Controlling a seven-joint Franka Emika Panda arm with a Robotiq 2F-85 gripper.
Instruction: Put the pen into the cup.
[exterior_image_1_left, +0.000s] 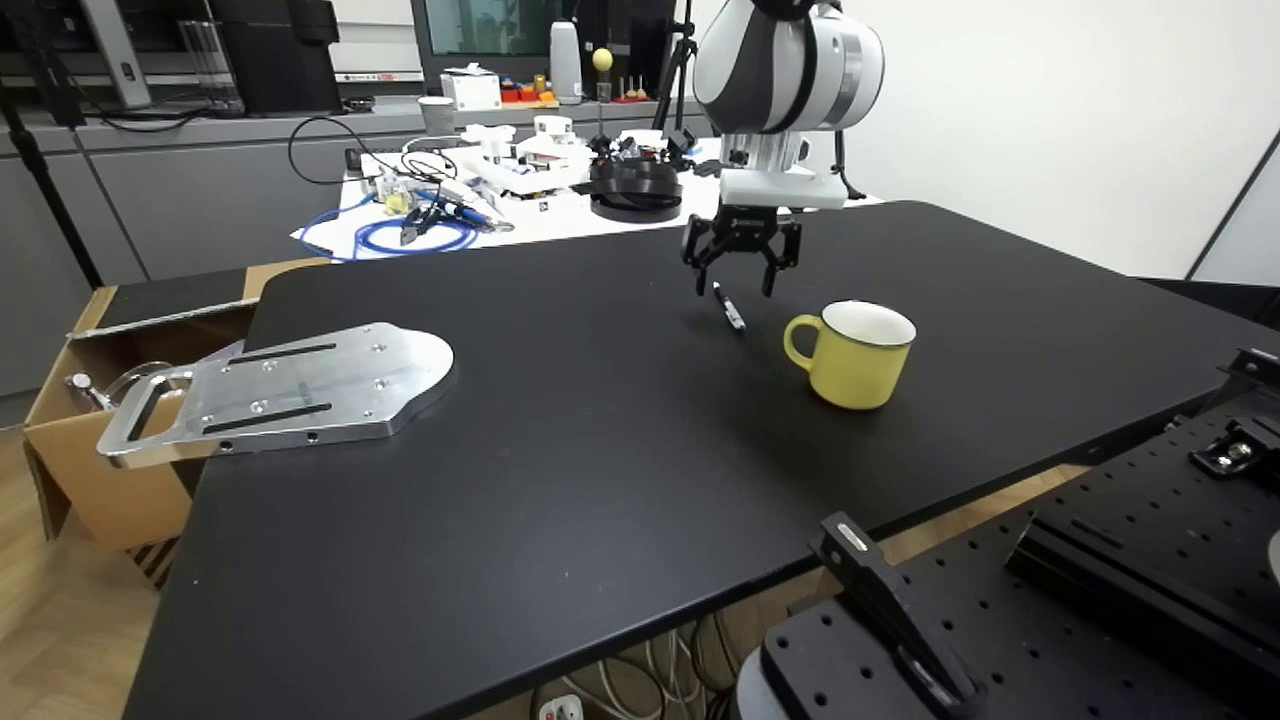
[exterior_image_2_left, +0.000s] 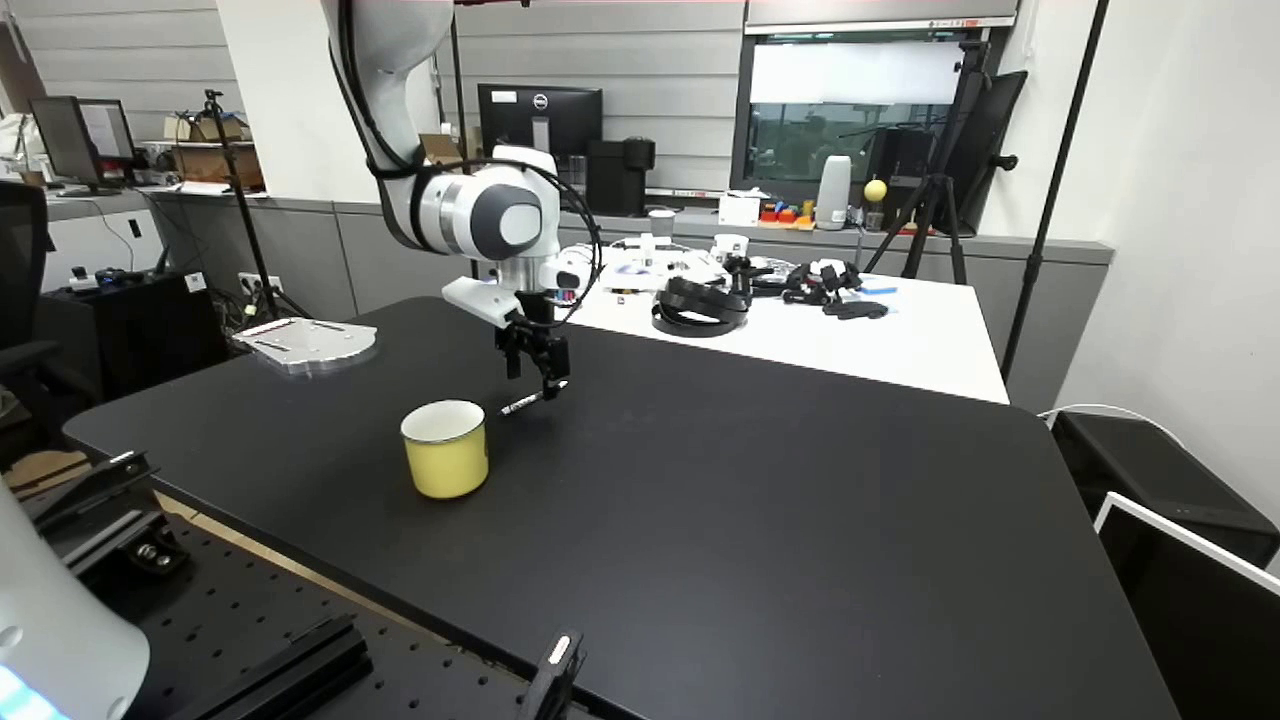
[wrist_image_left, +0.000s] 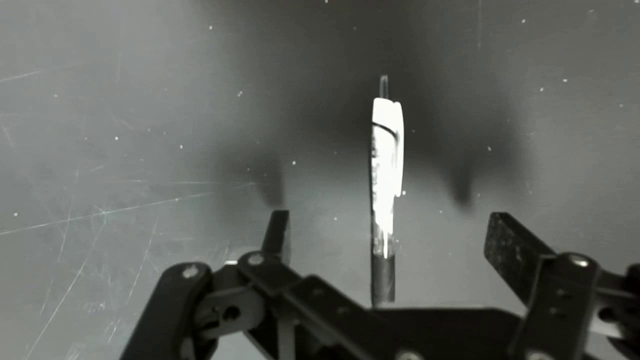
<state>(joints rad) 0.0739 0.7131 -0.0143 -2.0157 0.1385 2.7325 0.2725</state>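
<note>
The pen (exterior_image_1_left: 731, 311) lies flat on the black table, apart from the cup. In an exterior view its far part is partly behind a finger of my gripper, with the whitish part showing (exterior_image_2_left: 520, 404). In the wrist view the pen (wrist_image_left: 384, 175) runs up and down the picture, whitish above and dark below. The yellow cup (exterior_image_1_left: 860, 368) stands upright, handle toward the pen's side; it also shows in an exterior view (exterior_image_2_left: 446, 462) with its handle hidden. My gripper (exterior_image_1_left: 734, 288) is open and empty above the pen. In the wrist view the pen lies between the spread fingers (wrist_image_left: 389, 214).
A silver metal plate (exterior_image_1_left: 300, 385) lies at the table's edge, beside a cardboard box (exterior_image_1_left: 110, 480). A white table (exterior_image_2_left: 920, 350) with cables and black parts stands behind. The black perforated base (exterior_image_1_left: 1040, 600) borders the table (exterior_image_1_left: 480, 540).
</note>
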